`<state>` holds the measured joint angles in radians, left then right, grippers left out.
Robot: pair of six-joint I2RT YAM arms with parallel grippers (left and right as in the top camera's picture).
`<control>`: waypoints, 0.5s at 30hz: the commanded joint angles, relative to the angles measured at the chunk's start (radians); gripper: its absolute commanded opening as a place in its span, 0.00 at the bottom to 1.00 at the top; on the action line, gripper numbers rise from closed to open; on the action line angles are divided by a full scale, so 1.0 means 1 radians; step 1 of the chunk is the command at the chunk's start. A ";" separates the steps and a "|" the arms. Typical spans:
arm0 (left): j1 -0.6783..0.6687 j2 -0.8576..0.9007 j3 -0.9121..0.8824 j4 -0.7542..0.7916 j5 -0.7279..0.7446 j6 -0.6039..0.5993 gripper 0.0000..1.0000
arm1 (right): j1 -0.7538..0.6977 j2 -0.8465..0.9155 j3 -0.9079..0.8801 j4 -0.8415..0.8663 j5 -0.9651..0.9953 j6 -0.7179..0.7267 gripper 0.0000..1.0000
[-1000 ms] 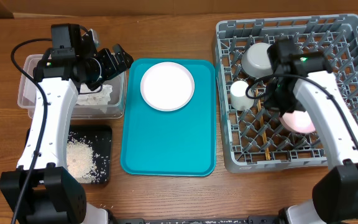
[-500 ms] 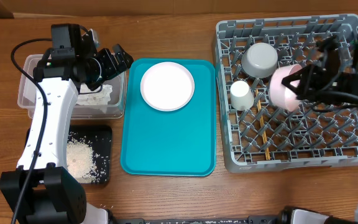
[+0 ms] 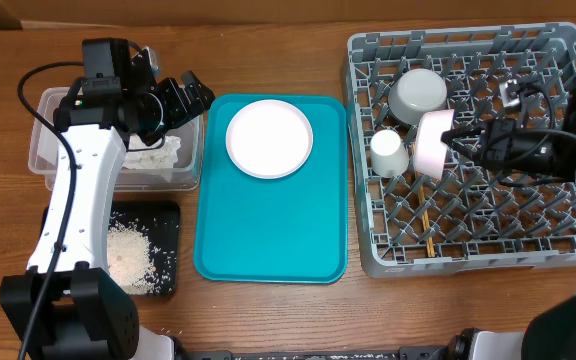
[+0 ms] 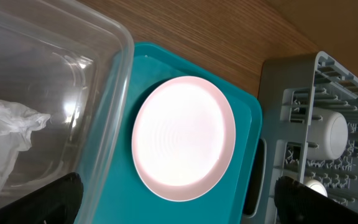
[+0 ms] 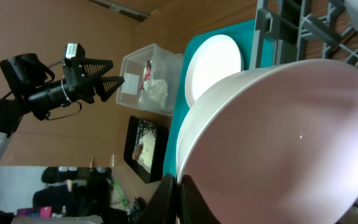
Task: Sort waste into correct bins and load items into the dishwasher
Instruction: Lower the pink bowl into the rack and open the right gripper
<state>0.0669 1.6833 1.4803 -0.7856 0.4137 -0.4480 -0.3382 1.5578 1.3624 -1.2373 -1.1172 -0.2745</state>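
Gripping the pink bowl by its rim, the right gripper holds it on edge over the grey dish rack, just beside the white cup and the grey-blue bowl; whether the bowl's lower edge touches the pegs is unclear from above. Two chopsticks lie on the rack floor. The left gripper hangs with fingers spread wide and empty over the clear tub, which holds crumpled tissue. The pink plate sits on the teal tray. Rice lies in the black tray.
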 commanded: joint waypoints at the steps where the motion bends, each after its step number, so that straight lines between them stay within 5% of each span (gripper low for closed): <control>1: -0.003 -0.008 0.026 0.000 -0.006 0.007 1.00 | -0.004 0.031 -0.019 0.033 -0.074 -0.048 0.04; 15: -0.003 -0.008 0.026 0.000 -0.006 0.007 1.00 | -0.005 0.089 -0.020 0.075 -0.074 -0.074 0.04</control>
<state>0.0669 1.6833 1.4803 -0.7856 0.4137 -0.4480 -0.3389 1.6447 1.3460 -1.1748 -1.1568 -0.3153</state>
